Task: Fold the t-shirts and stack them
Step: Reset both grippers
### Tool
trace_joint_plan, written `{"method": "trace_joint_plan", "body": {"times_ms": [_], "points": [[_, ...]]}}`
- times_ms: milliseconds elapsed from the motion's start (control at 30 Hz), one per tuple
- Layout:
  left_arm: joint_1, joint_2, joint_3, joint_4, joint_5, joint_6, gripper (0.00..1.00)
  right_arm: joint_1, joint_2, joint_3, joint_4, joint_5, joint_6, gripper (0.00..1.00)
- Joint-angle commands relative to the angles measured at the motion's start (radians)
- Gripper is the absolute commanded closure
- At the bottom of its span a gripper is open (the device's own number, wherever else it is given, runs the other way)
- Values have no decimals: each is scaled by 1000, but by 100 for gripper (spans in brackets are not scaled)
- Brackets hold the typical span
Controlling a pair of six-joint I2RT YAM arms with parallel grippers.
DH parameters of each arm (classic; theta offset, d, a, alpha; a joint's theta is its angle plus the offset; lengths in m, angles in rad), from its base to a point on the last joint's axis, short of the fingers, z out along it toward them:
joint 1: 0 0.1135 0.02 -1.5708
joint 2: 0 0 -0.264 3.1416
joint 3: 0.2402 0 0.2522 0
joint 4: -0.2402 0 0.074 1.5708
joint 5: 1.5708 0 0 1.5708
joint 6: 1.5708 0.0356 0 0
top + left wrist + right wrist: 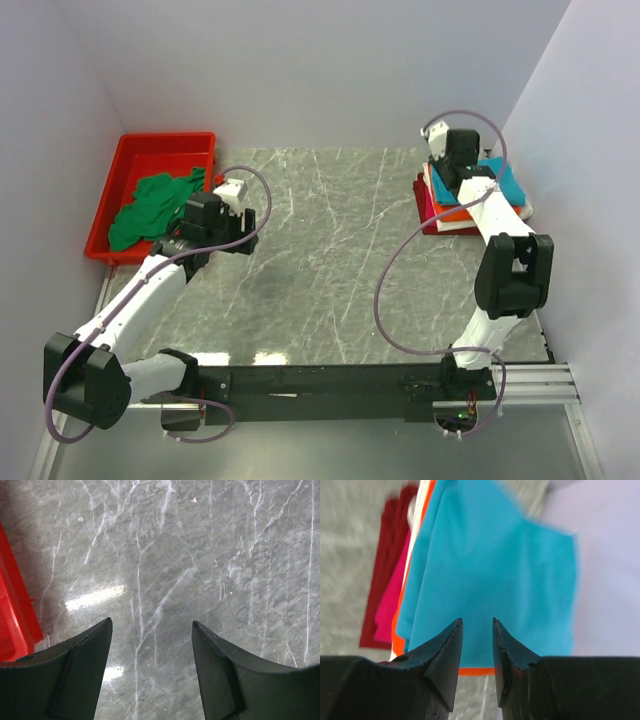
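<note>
1. Marble surface [330,260]: teal shirt [490,570] tops the folded stack [445,212], far right.
2. Right pincer [477,622] hovers over it, narrowly parted, empty; left pincer [152,625] wide, empty, near the green shirt [150,205].
3. Risk: a snagged finger could drag the stack askew.

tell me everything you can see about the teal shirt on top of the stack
The teal t-shirt is plain, soft-looking cloth, folded flat with a few shallow creases. It lies on top of the stack at the table's far right, close to the wall, directly on an orange shirt whose edge peeks out along two sides. The right gripper hangs over it, jaws slightly apart with nothing between them. It is not touching the cloth.
</note>
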Motion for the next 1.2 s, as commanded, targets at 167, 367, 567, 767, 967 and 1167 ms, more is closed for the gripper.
{"method": "trace_joint_plan", "body": {"times_ms": [167, 367, 567, 767, 967, 1167], "points": [[-11, -32, 5, 21, 4, 14, 29, -16, 86, -99, -27, -46, -39, 69], [-11, -32, 5, 22, -4, 12, 29, -16, 19, -138, -7, -49, -18, 70], [-11, -72, -2, 42, -38, 4, 28, -18, -117, -52, -114, -178, 39, 67], [0, -187, -42, 100, -107, -42, 7, -18, -324, -114, -136, -426, 114, 53], [61, -320, -102, 200, -95, -98, 1, -18, -548, -283, -62, -655, 189, 40], [125, -382, -119, 238, -65, -117, 1, -18, -743, -487, 166, -665, 421, 9]]}}
